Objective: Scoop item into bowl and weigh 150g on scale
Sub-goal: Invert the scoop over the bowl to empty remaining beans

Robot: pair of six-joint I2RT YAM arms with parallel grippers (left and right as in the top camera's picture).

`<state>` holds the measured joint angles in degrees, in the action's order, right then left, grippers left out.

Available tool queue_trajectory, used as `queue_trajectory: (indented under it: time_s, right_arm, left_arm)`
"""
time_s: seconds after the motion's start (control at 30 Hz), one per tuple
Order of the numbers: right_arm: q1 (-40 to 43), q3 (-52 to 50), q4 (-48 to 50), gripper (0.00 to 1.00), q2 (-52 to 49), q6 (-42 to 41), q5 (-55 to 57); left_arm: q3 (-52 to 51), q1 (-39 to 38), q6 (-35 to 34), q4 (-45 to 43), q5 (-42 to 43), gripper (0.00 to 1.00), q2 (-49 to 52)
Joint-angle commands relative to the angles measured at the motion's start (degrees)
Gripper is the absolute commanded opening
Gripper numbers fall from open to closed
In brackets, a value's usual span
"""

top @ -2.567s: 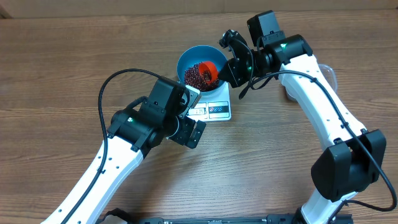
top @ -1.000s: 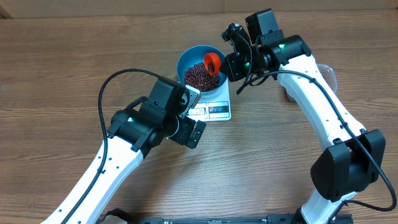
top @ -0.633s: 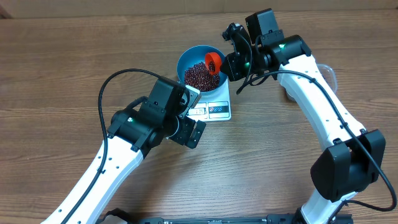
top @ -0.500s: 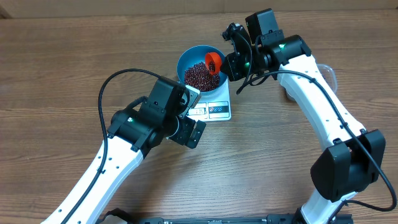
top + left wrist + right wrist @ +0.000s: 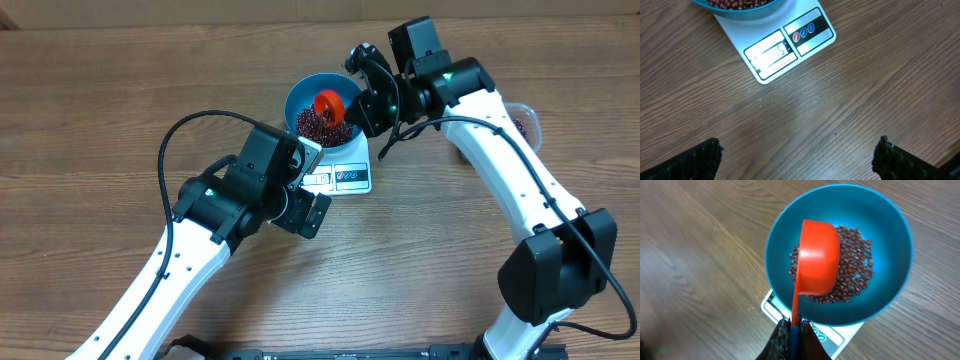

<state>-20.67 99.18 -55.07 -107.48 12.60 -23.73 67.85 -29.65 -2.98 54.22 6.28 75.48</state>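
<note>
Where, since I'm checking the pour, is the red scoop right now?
The red scoop hangs over the beans in the blue bowl on the scale, its handle gripped by the right gripper; overhead, that is the table's far middle.

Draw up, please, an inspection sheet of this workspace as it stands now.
Surface: wooden table, bare grain around the arms.
Job's things: blue bowl sits on the white scale and holds the beans; display lit, digits too faint to read; red scoop over the bowl, apparently tipped on its side.
Clutter: clear tub, mostly hidden behind the right arm.
Grippers: left gripper open and empty above bare table beside the scale; right gripper shut on the scoop's handle.
Cables: black cable loops off the left arm; second cable hangs by the right wrist.
Surroundings: nothing seen.
</note>
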Motion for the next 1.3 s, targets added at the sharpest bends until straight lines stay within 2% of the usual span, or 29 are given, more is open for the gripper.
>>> queue_trajectory:
  time_s: [0.0, 0.23, 0.57, 0.8, 0.83, 0.9, 0.93, 1.1, 1.27]
  right_arm:
    - [0.1, 1.7, 0.3, 0.04, 1.1, -2.6, 2.2]
    - [0.0, 1.7, -0.2, 0.04, 1.1, -2.9, 2.3]
    - [0.0, 1.7, 1.0, 0.04, 1.1, -9.7, 2.4]
    - [0.0, 1.7, 0.8, 0.03, 1.1, -9.6, 1.7]
    - [0.0, 1.7, 0.3, 0.04, 1.1, -7.6, -0.5]
    - [0.0, 1.7, -2.3, 0.04, 1.1, 3.8, -8.1]
    - [0.0, 1.7, -3.0, 0.04, 1.1, 6.1, -8.7]
    - [0.0, 1.7, 0.0, 0.04, 1.1, -5.6, 2.8]
    - [0.0, 1.7, 0.3, 0.04, 1.1, -5.6, 2.9]
  left_arm:
    - [0.2, -0.3, 0.0, -0.1, 0.8, 1.0, -0.2]
    - [0.2, -0.3, 0.0, -0.1, 0.8, 0.99, -0.2]
    - [0.2, -0.3, 0.0, -0.1, 0.8, 1.0, -0.2]
    - [0.2, -0.3, 0.0, -0.1, 0.8, 1.0, -0.2]
    - [0.2, -0.3, 0.0, -0.1, 0.8, 1.0, -0.2]
    - [0.2, -0.3, 0.0, -0.1, 0.8, 1.0, -0.2]
    - [0.2, -0.3, 0.0, -0.1, 0.8, 1.0, -0.2]
    - [0.2, -0.3, 0.0, -0.1, 0.8, 1.0, -0.2]
    - [0.2, -0.3, 0.0, -0.1, 0.8, 1.0, -0.2]
